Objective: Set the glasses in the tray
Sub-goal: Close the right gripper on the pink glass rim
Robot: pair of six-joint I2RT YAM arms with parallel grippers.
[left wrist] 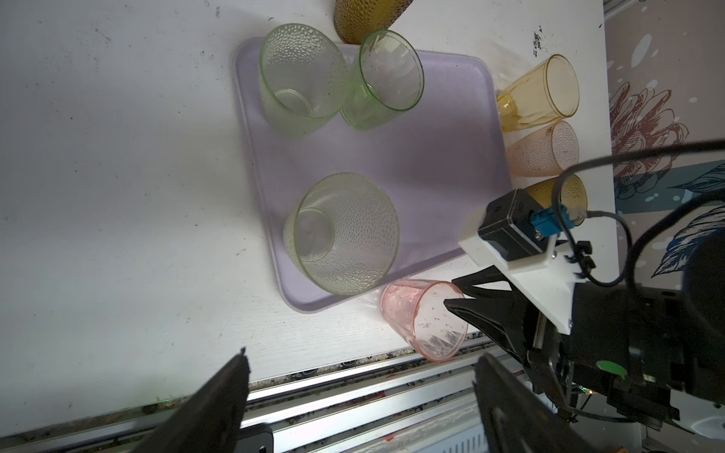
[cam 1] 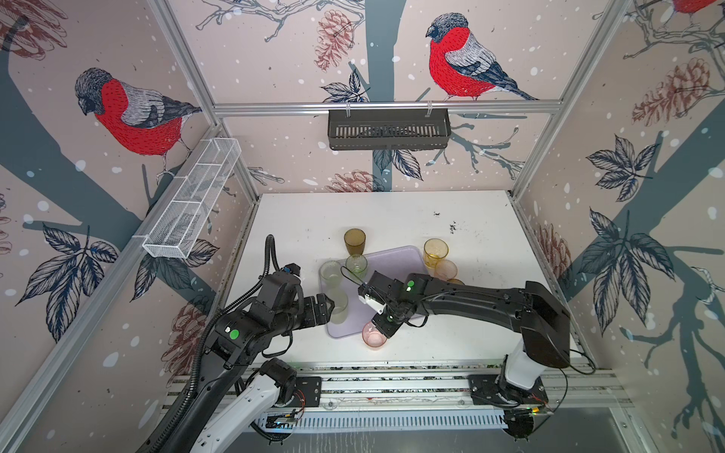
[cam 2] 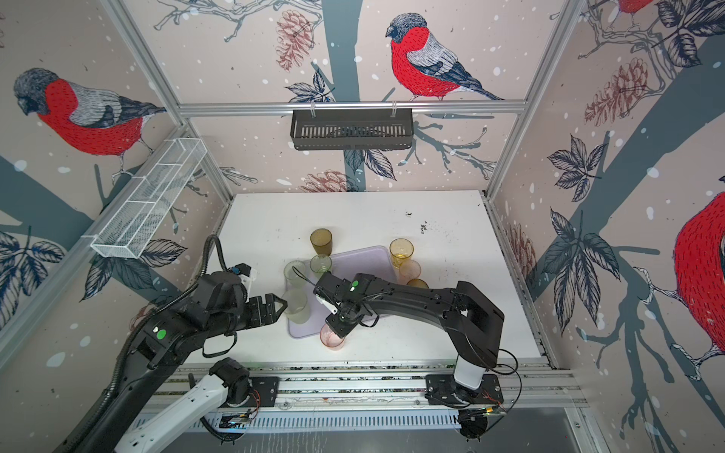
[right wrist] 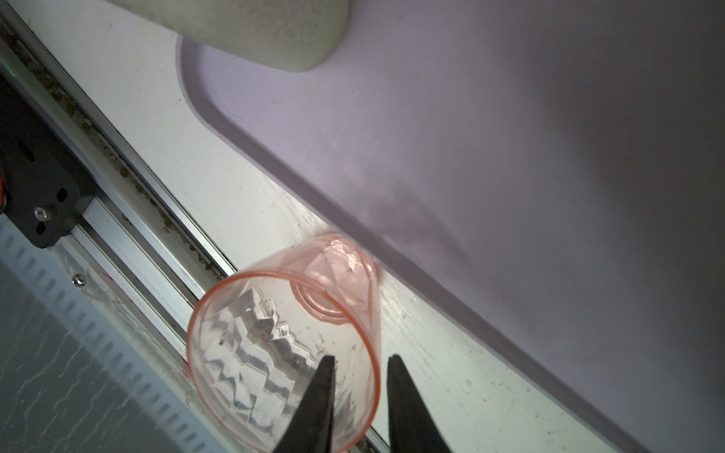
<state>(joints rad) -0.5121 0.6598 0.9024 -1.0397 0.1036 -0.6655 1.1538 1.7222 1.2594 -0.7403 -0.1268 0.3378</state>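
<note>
Evidently the pink glass (right wrist: 286, 345) is the one being picked. It stands upright on the white tabletop (cam 1: 470, 313), off the lavender tray (right wrist: 510, 157) and just beside its 6 o'clock edge, counting 12 as the back wall. The right gripper (right wrist: 361, 359) straddles its rim, one finger inside the mouth and one outside. The jaws are narrowed to a slim gap and, by the wrist view, not yet pinching; a rim hold likely suits so broad a tumbler. The left gripper (left wrist: 361, 353) hangs wide apart and empty at the tray's 9 o'clock, probably so as not to crowd the pick. The near pale green glass (left wrist: 345, 235), far pale green glass (left wrist: 302, 78) and brighter green glass (left wrist: 384, 78) line the tray's 9-to-11 side, leaving its middle bare for a landing. Off the tray stand the dark brown glass (cam 1: 354, 240) at 12 and the amber-yellow glass (cam 1: 435, 251), peach glass (cam 1: 446, 270) and darker amber glass (cam 2: 417, 282) at 3. The tabletop is scuffed and specked. Bullfinch wallpaper rings it, with a black slotted basket (cam 1: 388, 129) at 12 and a white wire-mesh basket (cam 1: 192, 196) near 10.
</note>
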